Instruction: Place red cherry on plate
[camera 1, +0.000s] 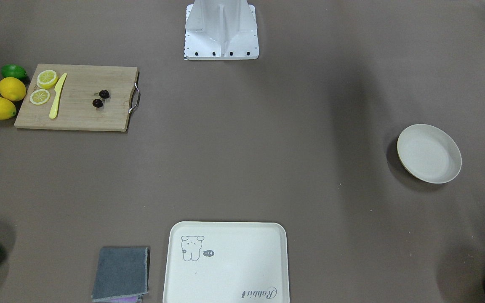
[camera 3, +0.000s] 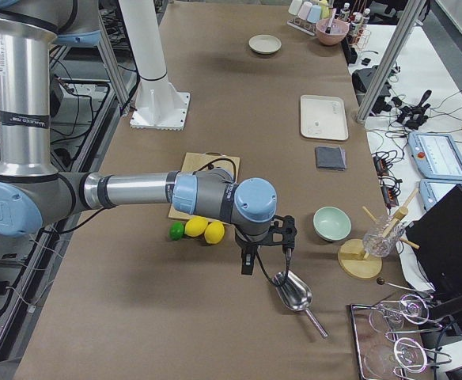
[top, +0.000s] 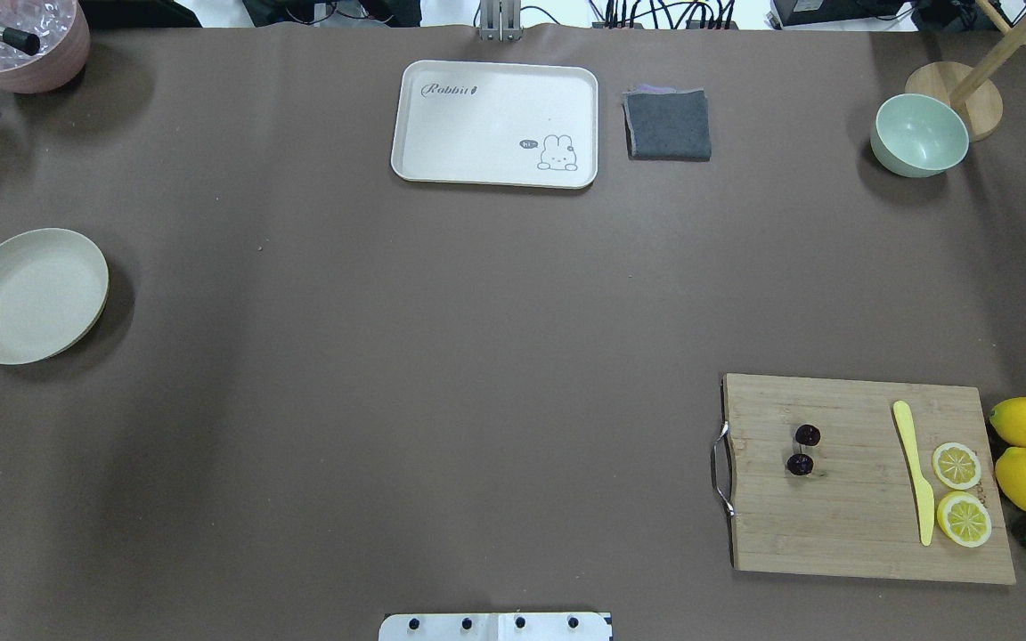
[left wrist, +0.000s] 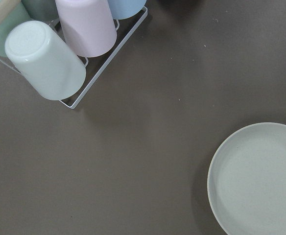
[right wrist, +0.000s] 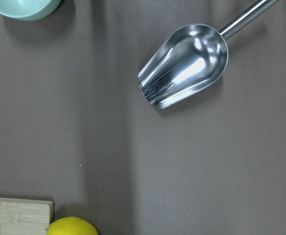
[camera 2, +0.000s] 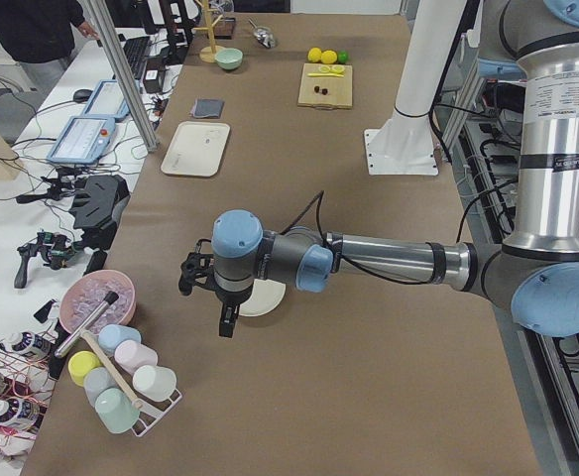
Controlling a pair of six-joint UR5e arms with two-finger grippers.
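Overhead exterior view, red cherry (top: 803,450) sitting on wooden cutting board (top: 834,534), plate (top: 32,296) lying well apart, left gripper (camera 2: 226,327) and right gripper (camera 3: 247,267) hanging over table (camera 2: 369,397), can't tell if they're open

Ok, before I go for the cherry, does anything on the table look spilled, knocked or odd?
Nothing stands out. The red cherry sits intact on the cutting board, apart from the knife and lemon slices. The plate is upright and empty. The metal scoop lies on the table, with nothing spilled around it.
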